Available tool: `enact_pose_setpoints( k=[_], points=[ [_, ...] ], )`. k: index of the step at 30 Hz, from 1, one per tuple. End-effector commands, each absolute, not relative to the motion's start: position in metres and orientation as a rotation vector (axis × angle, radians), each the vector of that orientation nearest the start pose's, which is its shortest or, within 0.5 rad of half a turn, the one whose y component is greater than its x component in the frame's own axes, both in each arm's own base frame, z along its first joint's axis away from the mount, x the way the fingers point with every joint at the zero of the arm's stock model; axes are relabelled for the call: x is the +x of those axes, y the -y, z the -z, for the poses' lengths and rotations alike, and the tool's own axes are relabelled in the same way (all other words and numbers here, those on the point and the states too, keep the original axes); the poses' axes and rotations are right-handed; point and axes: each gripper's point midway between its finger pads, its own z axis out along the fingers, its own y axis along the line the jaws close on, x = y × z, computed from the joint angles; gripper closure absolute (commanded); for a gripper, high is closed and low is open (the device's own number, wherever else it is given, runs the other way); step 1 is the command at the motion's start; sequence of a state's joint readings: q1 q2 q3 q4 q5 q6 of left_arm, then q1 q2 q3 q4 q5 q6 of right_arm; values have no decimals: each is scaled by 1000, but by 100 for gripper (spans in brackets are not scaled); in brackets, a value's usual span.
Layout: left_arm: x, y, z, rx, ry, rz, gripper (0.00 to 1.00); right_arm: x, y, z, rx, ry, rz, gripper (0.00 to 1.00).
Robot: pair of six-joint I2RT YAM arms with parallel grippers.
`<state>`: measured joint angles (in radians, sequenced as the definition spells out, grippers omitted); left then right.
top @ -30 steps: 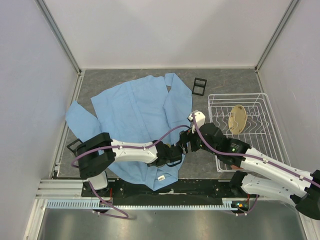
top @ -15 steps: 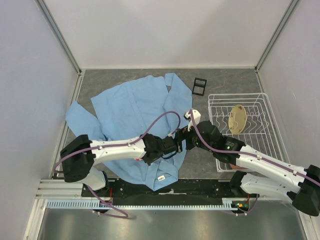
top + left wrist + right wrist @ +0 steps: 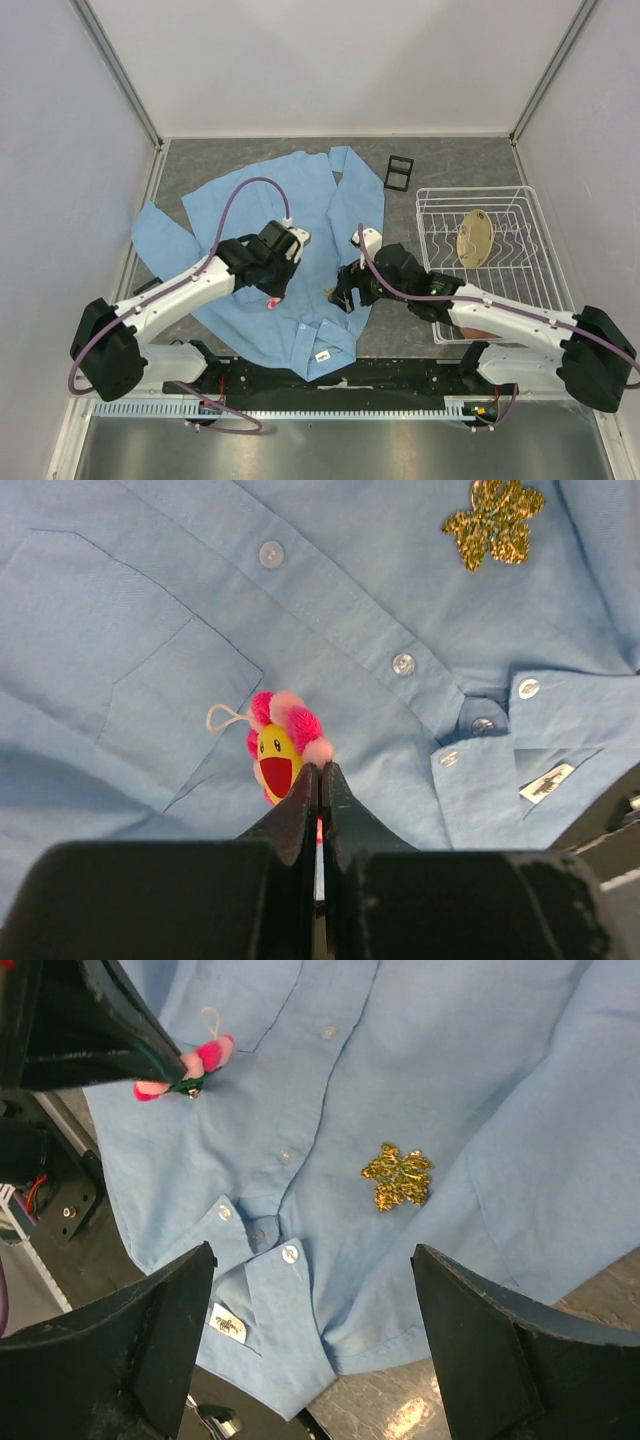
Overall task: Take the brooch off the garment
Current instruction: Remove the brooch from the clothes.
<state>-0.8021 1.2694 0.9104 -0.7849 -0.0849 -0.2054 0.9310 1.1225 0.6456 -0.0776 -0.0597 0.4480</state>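
Brooch (image 3: 283,748) is pinched by its lower edge in the left pincer (image 3: 320,772), which is clenched so that its two black fingers (image 3: 296,815) meet, with only a sliver of red showing between them. Its pink petals ring a yellow face with a dark red mouth, and a small white thread loop (image 3: 222,716) sticks out at its upper left. It hangs at the fingertips over the shirt (image 3: 150,610), just beside the lower corner of the chest pocket (image 3: 120,630); whether it touches the cloth cannot be told. In the right wrist view the brooch (image 3: 185,1068) appears sideways at the tip of that same pincer. The right pincer (image 3: 312,1252) is released, its jaws spread wide and holding nothing, hovering over the collar end of the shirt near the left one. Below it lie the button placket (image 3: 288,1155), a glittery gold emblem (image 3: 398,1176) pinned to the right of the placket, and a white label (image 3: 230,1327) inside the neck. From above, the shirt (image 3: 270,210) lies spread on the grey surface (image 3: 450,160), collar toward the arm bases. Well apart to the right stands a white wire rack (image 3: 432,200) holding a tan disc (image 3: 474,238), with a small black frame (image 3: 398,172) beyond it.
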Motion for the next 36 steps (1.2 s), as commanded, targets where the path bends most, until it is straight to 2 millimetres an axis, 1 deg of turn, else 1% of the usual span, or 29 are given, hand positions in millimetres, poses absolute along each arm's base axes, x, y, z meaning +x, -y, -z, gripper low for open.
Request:
enact_pose_setpoints(
  k=[1, 2, 3, 4, 5, 6, 7, 8, 9, 10, 11, 12, 13, 14, 16, 17, 18, 19, 20, 21, 22, 26, 27, 28, 29, 30, 31, 32, 36],
  points=[
    [190, 199, -103, 677, -2594, 488, 98, 184, -318, -141, -629, -2084, -978, 13],
    [191, 198, -104, 663, -2594, 499, 98, 180, -324, -141, -659, -2076, -1013, 14],
    [193, 198, -105, 651, -2596, 517, 98, 181, -330, -146, -670, -2046, -1044, 14],
    [195, 198, -106, 629, -2603, 556, 98, 181, -336, -139, -690, -2059, -1052, 16],
    [194, 198, -103, 615, -2614, 571, 98, 180, -340, -138, -706, -2059, -1067, 19],
    [195, 198, -104, 594, -2621, 592, 98, 182, -349, -145, -717, -2033, -1099, 22],
    [194, 199, -105, 574, -2631, 640, 98, 181, -355, -136, -732, -2055, -1108, 25],
    [194, 199, -104, 561, -2642, 659, 98, 180, -360, -135, -747, -2051, -1124, 32],
    [195, 198, -103, 532, -2655, 666, 98, 181, -369, -142, -748, -2025, -1161, 35],
    [196, 198, -103, 515, -2655, 680, 98, 181, -373, -135, -752, -2040, -1169, 39],
    [198, 196, -104, 497, -2662, 676, 98, 180, -378, -134, -754, -2039, -1190, 48],
    [198, 196, -105, 460, -2678, 696, 98, 181, -386, -139, -757, -2018, -1224, 52],
    [197, 197, -108, 422, -2691, 780, 98, 180, -390, -130, -760, -2043, -1225, 54],
    [197, 198, -109, 390, -2701, 822, 98, 179, -395, -129, -765, -2038, -1236, 55],
    [195, 194, -104, 317, -2743, 869, 98, 178, -404, -122, -775, -2055, -1254, 56],
    [194, 193, -102, 267, -2765, 882, 98, 178, -408, -125, -776, -2038, -1267, 56],
    [193, 192, -101, 227, -2776, 910, 98, 177, -410, -117, -776, -2057, -1270, 56],
    [188, 190, -96, 191, -2802, 928, 98, 175, -413, -116, -784, -2058, -1286, 56],
    [186, 190, -94, 137, -2817, 944, 98, 175, -415, -115, -784, -2051, -1296, 56],
    [187, 188, -93, 90, -2817, 963, 98, 175, -416, -109, -790, -2062, -1295, 56],
    [184, 185, -89, 53, -2827, 967, 98, 174, -418, -108, -797, -2064, -1302, 56],
    [191, 179, -85, -106, -2811, 971, 98, 175, -423, -99, -805, -2058, -1312, 57],
    [196, 175, -84, -139, -2796, 948, 98, 176, -425, -93, -808, -2070, -1312, 58],
    [196, 173, -83, -163, -2792, 949, 98, 176, -427, -91, -812, -2077, -1316, 62],
    [199, 171, -85, -187, -2772, 962, 98, 174, -431, -93, -821, -2067, -1337, 64],
    [203, 169, -86, -212, -2751, 975, 98, 174, -432, -89, -827, -2074, -1342, 66],
    [202, 167, -84, -226, -2753, 983, 98, 173, -434, -88, -830, -2075, -1348, 68],
    [202, 165, -84, -228, -2749, 989, 98, 174, -436, -89, -831, -2070, -1354, 68],
    [207, 159, -83, -281, -2727, 1009, 98, 173, -441, -81, -852, -2080, -1359, 67]
  ],
)
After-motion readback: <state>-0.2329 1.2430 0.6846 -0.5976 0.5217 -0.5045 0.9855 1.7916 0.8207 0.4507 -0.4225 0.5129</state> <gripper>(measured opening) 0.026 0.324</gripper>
